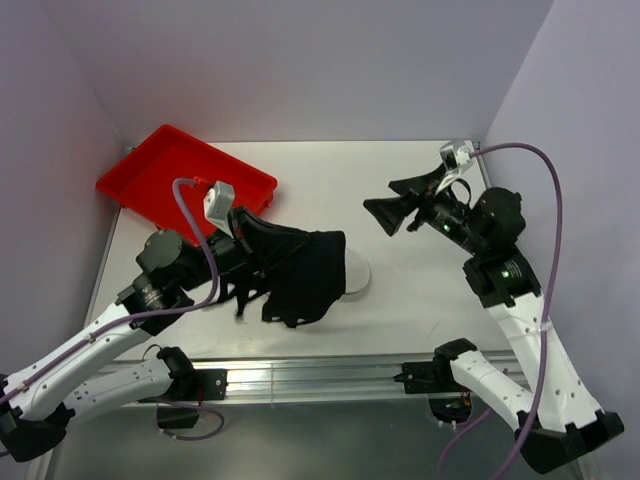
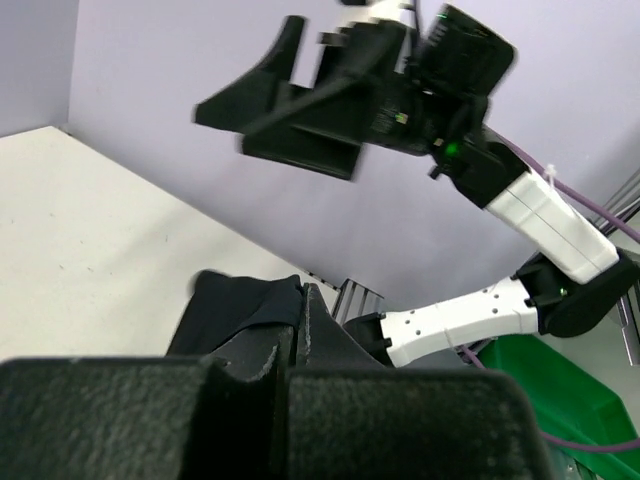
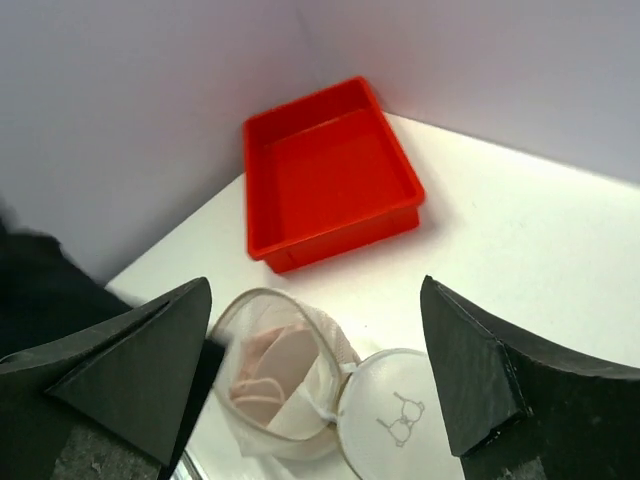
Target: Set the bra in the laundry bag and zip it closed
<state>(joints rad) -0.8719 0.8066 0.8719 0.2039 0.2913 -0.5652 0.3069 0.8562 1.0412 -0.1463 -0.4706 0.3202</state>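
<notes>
My left gripper is clenched on black fabric, probably the bra, held in the air above the laundry bag at frame centre. My right gripper hangs released at upper right, the farther one.

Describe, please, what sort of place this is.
Probably a robotics lab test cell: plain lilac walls enclose a white table, and two white-and-black robot arms are mounted on an aluminium rail at its edge.

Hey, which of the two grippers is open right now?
The right gripper: its fingers are spread wide and hold nothing. The left gripper is clamped shut on black fabric.
</notes>
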